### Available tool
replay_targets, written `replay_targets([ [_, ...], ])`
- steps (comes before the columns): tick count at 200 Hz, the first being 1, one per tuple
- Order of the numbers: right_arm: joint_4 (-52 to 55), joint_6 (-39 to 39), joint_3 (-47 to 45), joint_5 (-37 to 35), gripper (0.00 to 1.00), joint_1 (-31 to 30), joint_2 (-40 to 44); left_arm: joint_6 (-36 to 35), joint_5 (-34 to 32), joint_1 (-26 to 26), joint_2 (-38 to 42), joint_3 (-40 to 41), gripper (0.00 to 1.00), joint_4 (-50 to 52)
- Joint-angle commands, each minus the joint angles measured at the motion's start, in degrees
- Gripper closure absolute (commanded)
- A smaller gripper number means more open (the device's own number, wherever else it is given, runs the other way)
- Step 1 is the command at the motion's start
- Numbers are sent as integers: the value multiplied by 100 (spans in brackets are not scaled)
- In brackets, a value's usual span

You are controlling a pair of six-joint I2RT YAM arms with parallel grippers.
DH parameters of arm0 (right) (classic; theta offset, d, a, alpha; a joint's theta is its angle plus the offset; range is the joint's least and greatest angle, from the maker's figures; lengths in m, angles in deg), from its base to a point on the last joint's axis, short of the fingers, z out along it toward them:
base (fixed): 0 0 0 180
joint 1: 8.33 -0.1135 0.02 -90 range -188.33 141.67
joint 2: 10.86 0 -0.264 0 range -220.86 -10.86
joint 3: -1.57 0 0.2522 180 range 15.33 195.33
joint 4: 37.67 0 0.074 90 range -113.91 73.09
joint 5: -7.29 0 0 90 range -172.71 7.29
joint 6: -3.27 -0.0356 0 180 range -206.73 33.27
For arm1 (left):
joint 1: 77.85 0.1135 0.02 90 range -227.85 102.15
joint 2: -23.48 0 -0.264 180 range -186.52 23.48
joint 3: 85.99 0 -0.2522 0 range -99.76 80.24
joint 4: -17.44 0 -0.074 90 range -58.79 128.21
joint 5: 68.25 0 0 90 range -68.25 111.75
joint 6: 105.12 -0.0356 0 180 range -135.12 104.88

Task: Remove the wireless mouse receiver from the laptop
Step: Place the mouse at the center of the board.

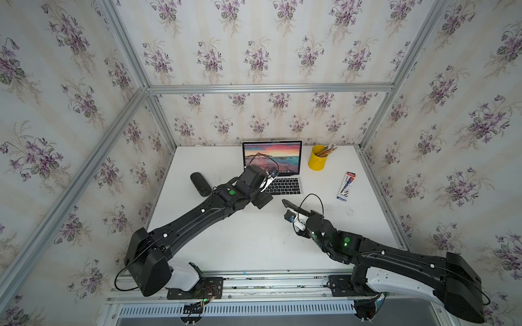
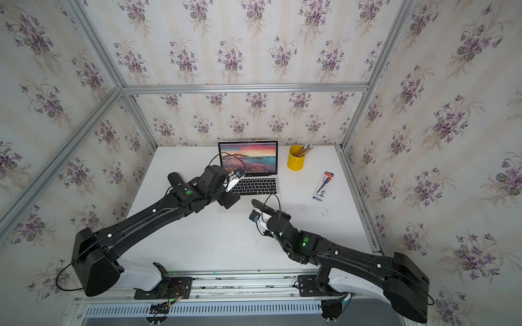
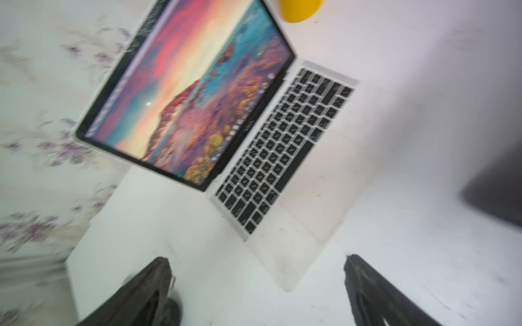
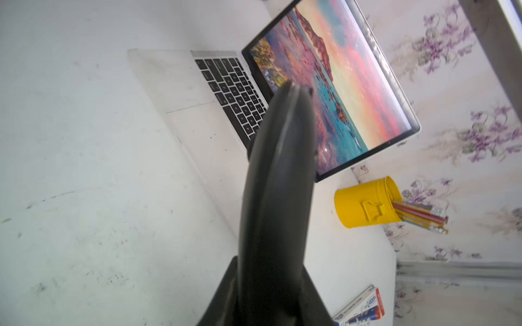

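Slim silver laptop [image 1: 285, 186], black keys, pink-sunset seascape screen, at back centre of the white table [image 1: 240, 240]; tiny black wireless mouse receiver: can't make it out. Long black rounded case [image 1: 200, 183] left of it, yellow pencil cup [image 1: 317, 158] and pen pack [image 1: 346, 186] right; my left arm [image 1: 197, 217] covers its left side in both top views. My left gripper [image 3: 255, 258] is spread wide, my right gripper [image 4: 296, 87] has fingers [image 4: 262, 197] almost together, hiding the laptop's front right corner; can't tell if anything's pinched.

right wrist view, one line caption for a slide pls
Right gripper, jaws closed, hovers in front of the open laptop, with a yellow pencil cup beside the screen.
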Motion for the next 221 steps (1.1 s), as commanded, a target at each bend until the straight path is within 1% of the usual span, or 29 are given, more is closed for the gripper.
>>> replay_targets([
  [1,292,-1479,86,1607,100,947,151,561,-1544,208,407,557,1,-1580],
  [20,90,-2378,-8,3348,100,2356,323,709,-1486,315,892,1161,1,-2150],
  [22,55,-2481,-25,3535,100,2647,324,705,-1482,317,941,1221,1,-2189],
  [27,-51,-2684,-67,4047,100,3058,319,713,-1465,333,1046,1330,1,-2247],
  [40,-309,-3209,-157,5201,100,3981,147,725,-1463,356,1283,1526,1,-2267],
  [50,-446,-3531,-168,5891,100,4574,-122,787,-1503,361,1449,1639,1,-2236],
  [59,-518,-3681,-136,6394,100,4931,-447,899,-1524,357,1623,1782,1,-2196],
  [65,-533,-3738,-85,6608,100,5099,-684,1008,-1518,364,1752,1883,1,-2182],
  [89,-784,-3966,48,7373,100,5369,-1564,1301,-1372,369,2376,2492,1,-2468],
  [105,-1004,-4061,73,7566,100,5391,-1999,1395,-1357,366,2812,2957,1,-2789],
  [127,-892,-3982,160,7330,100,5464,-2370,1405,-1367,380,3141,3391,1,-2922],
  [162,-611,-4068,306,7077,100,5712,-2751,1584,-1275,380,3145,3523,1,-2514],
  [194,-527,-4298,315,7030,100,5818,-3089,1688,-1261,380,3119,3672,1,-2524],
  [221,-415,-4322,383,7091,100,5910,-3416,1644,-1269,379,3054,3664,1,-2569],
])
